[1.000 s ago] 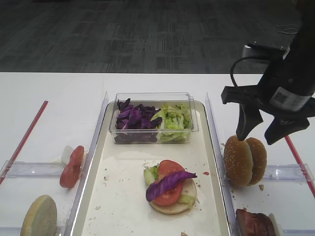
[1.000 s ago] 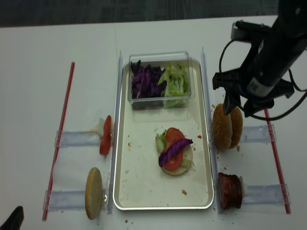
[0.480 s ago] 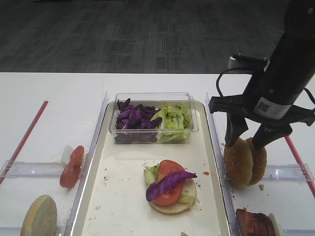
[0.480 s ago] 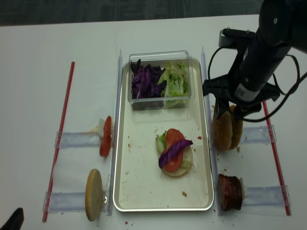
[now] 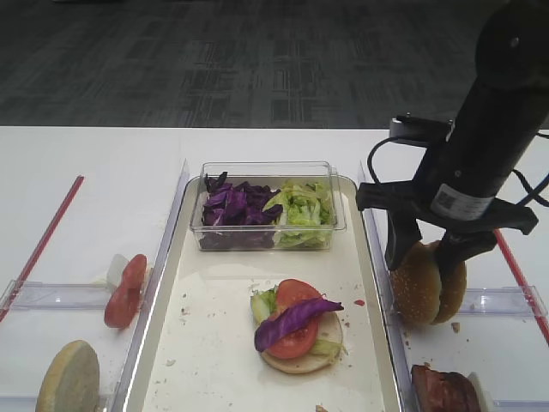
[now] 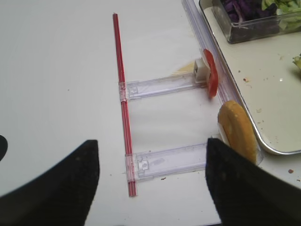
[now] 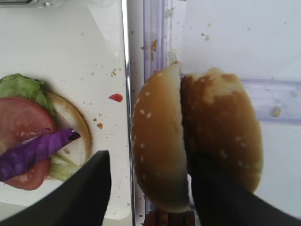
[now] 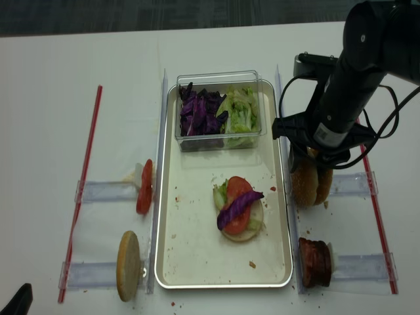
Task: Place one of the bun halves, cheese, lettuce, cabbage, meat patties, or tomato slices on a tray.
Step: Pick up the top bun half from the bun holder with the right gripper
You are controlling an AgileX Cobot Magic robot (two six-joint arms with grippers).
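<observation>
Two bun halves stand on edge, side by side, in a clear rack right of the tray (image 5: 206, 352). The sesame-speckled one (image 5: 413, 287) (image 7: 160, 141) (image 8: 302, 187) is nearer the tray. My right gripper (image 5: 425, 257) (image 7: 149, 155) (image 8: 314, 164) is open and straddles it: one finger hangs over the tray rim with a gap to the bun, the other sits at the seam between the two halves. On the tray lies a pale bun base (image 5: 300, 354) under lettuce, a tomato slice and a cabbage strip. My left gripper (image 6: 150, 150) is open and empty over the table.
A clear tub at the tray's far end holds cabbage (image 5: 233, 209) and lettuce (image 5: 302, 206). Meat patties (image 5: 442, 390) stand in a rack near the front right. Left of the tray are a tomato slice (image 5: 126, 290), a pale flat bun disc (image 5: 69, 378) and a red strip (image 6: 122, 94).
My right gripper has come down and to the left, from above the buns to around the sesame bun half. Its opening looks unchanged. Nothing else has moved.
</observation>
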